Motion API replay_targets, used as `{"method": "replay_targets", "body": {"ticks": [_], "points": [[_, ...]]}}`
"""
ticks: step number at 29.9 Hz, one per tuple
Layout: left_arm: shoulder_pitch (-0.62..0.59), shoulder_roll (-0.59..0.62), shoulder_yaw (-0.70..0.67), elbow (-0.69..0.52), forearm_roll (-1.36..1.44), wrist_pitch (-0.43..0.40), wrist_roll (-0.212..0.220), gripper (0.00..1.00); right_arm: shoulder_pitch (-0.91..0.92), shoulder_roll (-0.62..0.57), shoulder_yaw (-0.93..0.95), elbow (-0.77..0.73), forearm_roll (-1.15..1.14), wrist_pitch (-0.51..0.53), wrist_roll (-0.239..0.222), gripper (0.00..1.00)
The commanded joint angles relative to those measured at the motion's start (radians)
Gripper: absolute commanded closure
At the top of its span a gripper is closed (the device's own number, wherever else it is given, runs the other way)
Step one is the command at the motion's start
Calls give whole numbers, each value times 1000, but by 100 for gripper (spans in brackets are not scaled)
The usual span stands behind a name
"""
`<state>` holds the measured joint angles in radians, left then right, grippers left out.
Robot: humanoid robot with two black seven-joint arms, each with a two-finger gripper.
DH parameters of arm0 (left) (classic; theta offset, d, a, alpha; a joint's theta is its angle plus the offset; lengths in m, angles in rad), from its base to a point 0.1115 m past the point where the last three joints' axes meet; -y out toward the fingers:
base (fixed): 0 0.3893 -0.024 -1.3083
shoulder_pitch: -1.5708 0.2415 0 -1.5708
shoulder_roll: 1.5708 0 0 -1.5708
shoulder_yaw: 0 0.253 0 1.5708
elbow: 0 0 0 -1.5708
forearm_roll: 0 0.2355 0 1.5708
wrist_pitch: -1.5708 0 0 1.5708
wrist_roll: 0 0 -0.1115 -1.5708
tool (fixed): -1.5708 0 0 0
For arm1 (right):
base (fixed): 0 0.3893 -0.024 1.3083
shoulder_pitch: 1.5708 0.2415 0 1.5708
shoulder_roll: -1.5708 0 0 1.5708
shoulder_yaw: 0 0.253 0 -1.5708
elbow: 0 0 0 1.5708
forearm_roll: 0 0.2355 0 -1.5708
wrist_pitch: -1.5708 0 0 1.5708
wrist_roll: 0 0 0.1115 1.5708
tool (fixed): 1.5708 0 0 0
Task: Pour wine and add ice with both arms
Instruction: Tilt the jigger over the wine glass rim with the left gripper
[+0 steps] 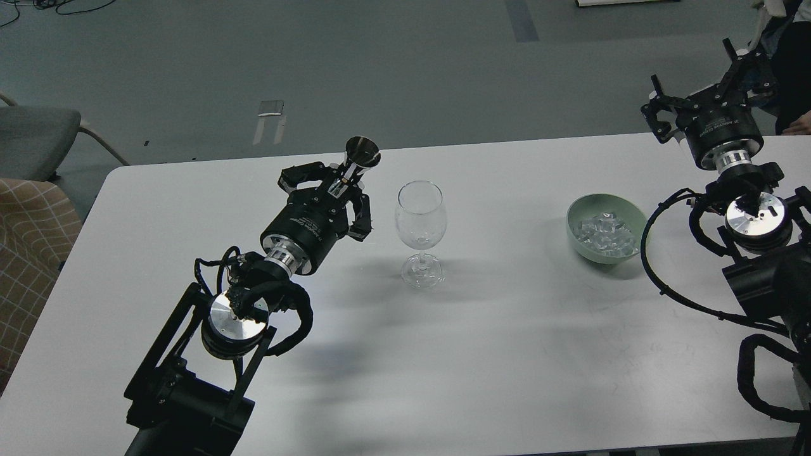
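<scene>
A clear wine glass [420, 221] stands upright mid-table; I cannot make out any wine in it. My left gripper [334, 187] is shut on a small steel measuring cup [360, 156], held tilted toward the glass, just left of its rim. A pale green bowl [580, 214] holds several clear ice cubes [605, 231] at the right. My right gripper [709, 82] is open and empty, beyond the table's far right edge, above and right of the bowl.
The white table [494, 354] runs from left to right. A grey chair [31, 136] and a checked cushion [28, 247] stand off its left end. A person's dark sleeve [792, 69] shows at the far right.
</scene>
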<state>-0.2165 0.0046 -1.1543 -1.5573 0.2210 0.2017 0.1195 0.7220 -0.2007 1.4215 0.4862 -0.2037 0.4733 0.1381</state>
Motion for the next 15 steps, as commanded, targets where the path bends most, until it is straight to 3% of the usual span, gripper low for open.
{"method": "replay_targets", "body": {"ticks": [1,15], "points": [[-6,0,24,-1,1,2,-1,79,-3,0,0,0,1,1,0,0],[-37,0,30,11,38,2,0,79,-9,-2,2,2,1,2,0,0]]}}
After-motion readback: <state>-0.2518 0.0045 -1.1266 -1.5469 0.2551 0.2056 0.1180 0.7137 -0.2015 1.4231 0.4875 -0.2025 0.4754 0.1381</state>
